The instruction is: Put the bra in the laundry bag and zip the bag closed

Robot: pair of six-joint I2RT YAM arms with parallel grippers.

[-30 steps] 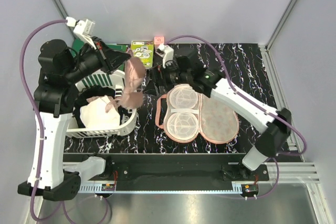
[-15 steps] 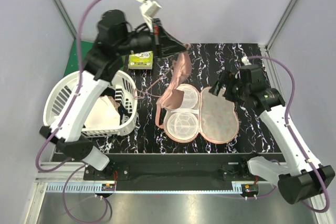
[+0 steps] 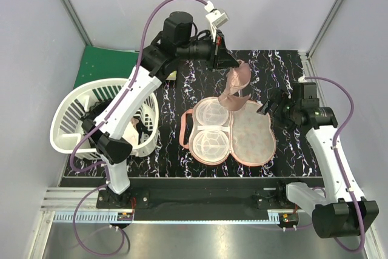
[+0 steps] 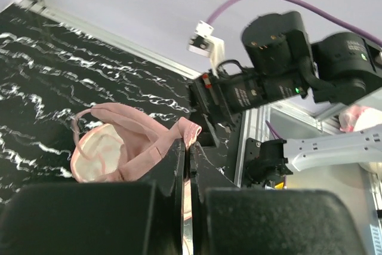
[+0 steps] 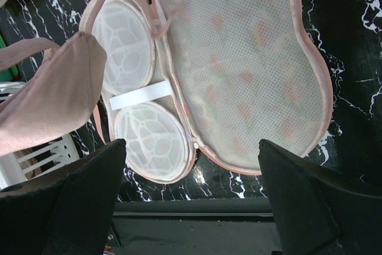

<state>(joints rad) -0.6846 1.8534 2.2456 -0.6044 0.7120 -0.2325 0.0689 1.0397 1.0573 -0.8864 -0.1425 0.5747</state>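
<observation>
Now, your left gripper [image 4: 186, 168] has its two fingers pressed together on a thin fold of the bra [image 3: 238, 79], near one end of it, so the rest hangs free below the pinch, above the far end of the laundry bag [image 3: 251, 134]. Whether the lowest cup already touches the bag, I cannot tell. I judge the garment to be very light and soft, and its satin looks smooth, so it may slide out of a small pinch and will swing when you move the arm. The cups seem to hold a little shape, but the thin straps are loose and can fall outside the pouch or get caught in the zip. If you must take hold again, choose the edge where the fabric is doubled, not a strap. The bag lies opened flat like a book on the black marbled table [image 3: 285, 65], with two round white mesh domes on its left half. It also looks light, so it may slide when the zip is pulled. Your right gripper [image 3: 274, 104] has its fingers wide apart and holds nothing, just beside the bag's right edge, where it could steady the pouch.
</observation>
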